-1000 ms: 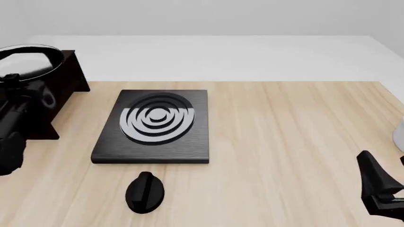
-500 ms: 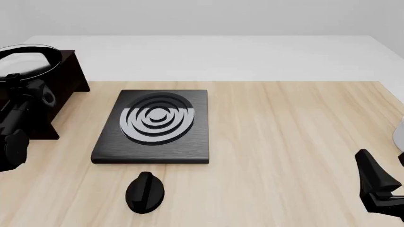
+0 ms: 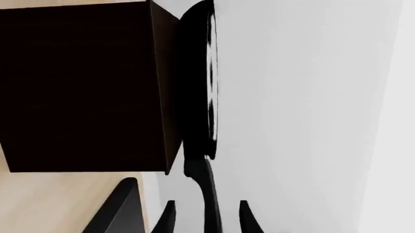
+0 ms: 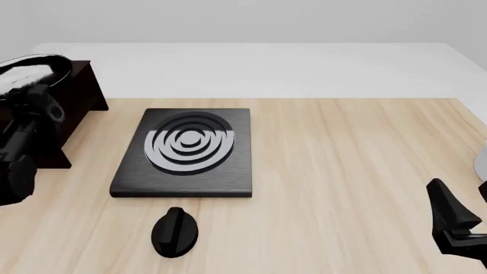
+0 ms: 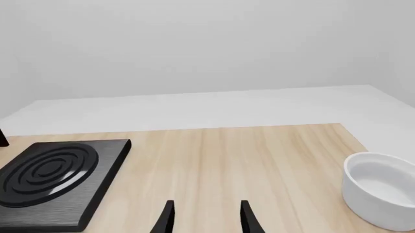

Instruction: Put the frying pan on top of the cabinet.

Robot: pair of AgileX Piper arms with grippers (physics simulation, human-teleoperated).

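Observation:
The frying pan [image 4: 34,68] lies on the flat top of the dark cabinet [image 4: 80,94] at the far left of the table. In the left wrist view the pan [image 3: 194,82] shows edge-on against the cabinet's top face [image 3: 77,87]. Its long black handle [image 3: 204,184] juts off the cabinet and runs between the fingers [image 3: 165,218] of my left gripper [image 3: 204,204]. The fingers stand apart from the handle on both sides, so the gripper is open. In the front view the left gripper [image 4: 40,98] sits just in front of the pan. My right gripper [image 4: 462,197] is open and empty at the near right.
A flat black stove plate [image 4: 186,151] with silver rings lies in the middle left, and also shows in the right wrist view [image 5: 52,174]. A small black oval knob [image 4: 175,231] lies in front of it. A white bowl [image 5: 379,189] stands at the right edge.
The pan has tipped from a tilted pose, inside facing the camera, to lying flatter on the cabinet top. The left arm shifted slightly. The right arm barely moved.

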